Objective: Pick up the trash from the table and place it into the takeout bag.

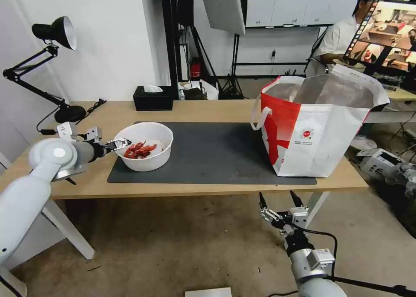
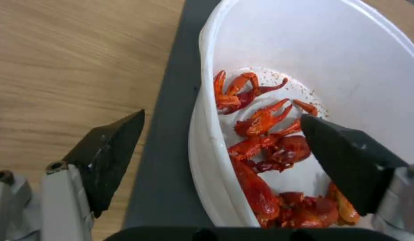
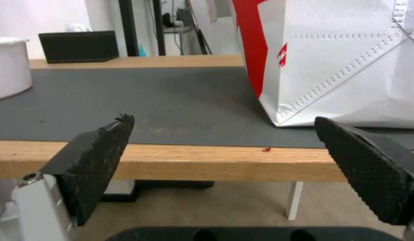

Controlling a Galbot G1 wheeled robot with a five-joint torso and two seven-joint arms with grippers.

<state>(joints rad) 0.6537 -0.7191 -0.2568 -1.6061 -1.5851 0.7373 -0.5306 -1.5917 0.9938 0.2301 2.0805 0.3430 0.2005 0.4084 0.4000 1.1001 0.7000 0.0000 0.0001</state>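
My left gripper straddles the near rim of the white bowl of crayfish shells on the mat, jaws wide; I judge a firm, level pinch on the rim best; right gripper waits wide in front of the table, takeout bag near.

In the left wrist view the picture's edges cut off the white bowl, and the left gripper's fingers hide some crayfish shells. The takeout bag hides the table's far right part. Its small round logo is too small to read.
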